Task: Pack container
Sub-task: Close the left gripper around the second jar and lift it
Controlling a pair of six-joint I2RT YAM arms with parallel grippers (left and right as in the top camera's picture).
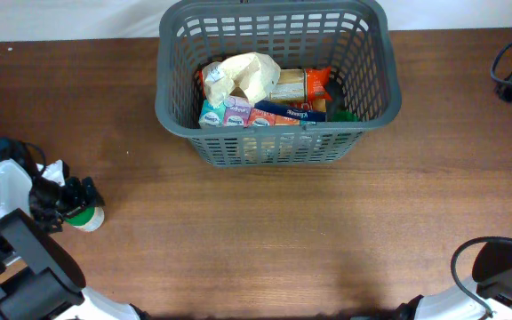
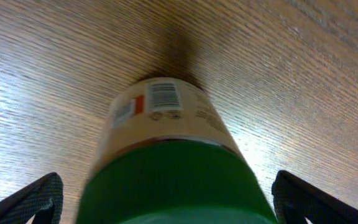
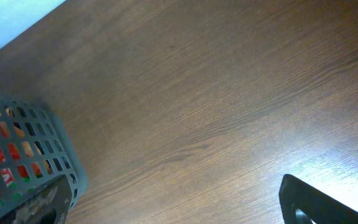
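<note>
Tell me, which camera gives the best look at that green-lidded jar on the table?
The left wrist view: the jar fills the frame, showing its green lid and barcode label, between the fingers. Overhead shows only a sliver of it, half hidden by the left gripper. The right wrist view misses it entirely.

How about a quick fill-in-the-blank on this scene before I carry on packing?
The jar has a ____ lid.
It sits between the fingers of the ____ arm's gripper.
The basket is dark ____ plastic.
Missing words: green; left; grey.
</note>
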